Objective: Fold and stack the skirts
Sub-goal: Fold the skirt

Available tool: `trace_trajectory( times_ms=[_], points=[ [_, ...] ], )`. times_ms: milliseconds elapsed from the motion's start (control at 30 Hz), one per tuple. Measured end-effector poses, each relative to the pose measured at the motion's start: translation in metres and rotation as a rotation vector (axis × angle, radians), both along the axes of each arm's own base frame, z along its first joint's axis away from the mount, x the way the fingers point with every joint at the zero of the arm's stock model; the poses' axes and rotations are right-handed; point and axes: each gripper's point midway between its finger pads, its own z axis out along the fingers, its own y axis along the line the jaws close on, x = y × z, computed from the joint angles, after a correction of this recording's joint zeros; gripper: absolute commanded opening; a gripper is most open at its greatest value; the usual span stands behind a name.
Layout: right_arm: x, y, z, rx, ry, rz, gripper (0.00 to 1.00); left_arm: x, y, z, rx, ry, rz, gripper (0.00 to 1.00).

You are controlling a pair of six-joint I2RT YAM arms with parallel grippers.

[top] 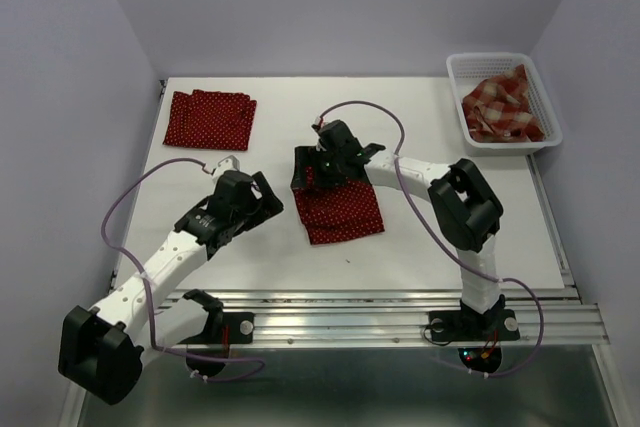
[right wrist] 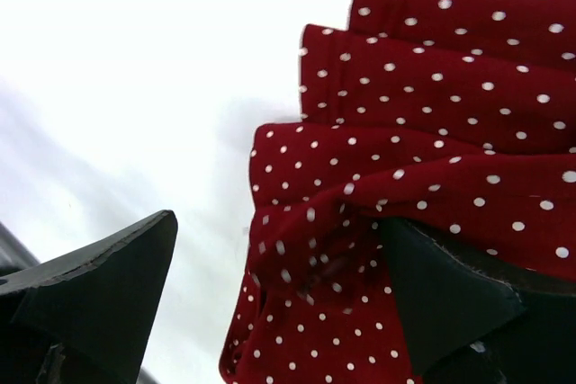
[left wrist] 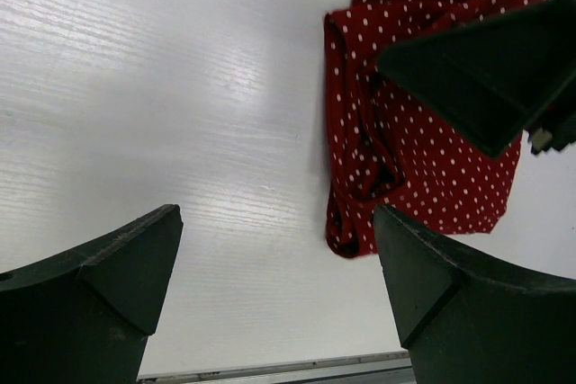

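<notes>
A dark red polka-dot skirt (top: 342, 211) lies rumpled mid-table. My right gripper (top: 327, 167) is down on its far left corner. In the right wrist view that gripper (right wrist: 279, 267) is open, a bunched fold of the skirt (right wrist: 423, 114) sits between the fingers and runs under the right one. My left gripper (top: 266, 197) hovers just left of this skirt, open over bare table (left wrist: 277, 258), the skirt (left wrist: 423, 141) off to its upper right. A second polka-dot skirt (top: 209, 119) lies folded at the far left. The plaid skirt (top: 505, 105) is crumpled in the basket.
The white mesh basket (top: 456, 99) stands at the far right corner. A metal rail (top: 400, 299) runs along the near table edge. In the left wrist view, a dark finger of the right gripper (left wrist: 486, 69) hangs over the skirt.
</notes>
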Motion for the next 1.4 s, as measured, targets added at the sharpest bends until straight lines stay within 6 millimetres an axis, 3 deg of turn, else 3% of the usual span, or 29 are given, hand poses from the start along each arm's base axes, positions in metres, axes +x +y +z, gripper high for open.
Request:
trace_trajectory(
  times_ms=[100, 267, 467, 567, 733, 933, 1133, 1267, 1400],
  points=[
    [0.026, 0.010, 0.003, -0.005, -0.056, -0.040, 1.00, -0.002, 0.001, 0.006, -0.010, -0.016, 0.001, 0.99],
    [0.051, 0.011, 0.014, -0.027, -0.130, -0.097, 1.00, -0.004, 0.002, 0.015, -0.029, -0.046, 0.003, 0.99],
    [0.075, 0.008, 0.032, -0.071, -0.255, -0.112, 1.00, -0.007, -0.001, 0.008, -0.035, -0.025, -0.012, 0.99],
    [0.096, 0.015, 0.040, -0.090, -0.336, -0.106, 1.00, -0.004, -0.007, 0.005, -0.048, -0.016, -0.031, 0.99],
    [0.126, 0.017, 0.027, -0.153, -0.411, -0.087, 1.00, -0.002, -0.014, -0.002, -0.053, 0.008, -0.060, 0.99],
    [0.114, -0.019, 0.023, -0.294, -0.462, -0.020, 1.00, 0.005, -0.028, 0.009, -0.106, -0.040, -0.108, 0.99],
    [0.070, -0.058, 0.064, -0.298, -0.495, 0.001, 1.00, 0.025, -0.051, 0.030, -0.182, -0.161, -0.181, 0.99],
    [0.041, -0.055, 0.070, -0.192, -0.440, 0.032, 1.00, 0.040, -0.065, 0.028, -0.204, -0.196, -0.225, 0.96],
    [0.018, -0.041, 0.038, -0.108, -0.306, 0.075, 1.00, 0.053, -0.075, 0.009, -0.194, -0.181, -0.247, 0.71]
  ],
)
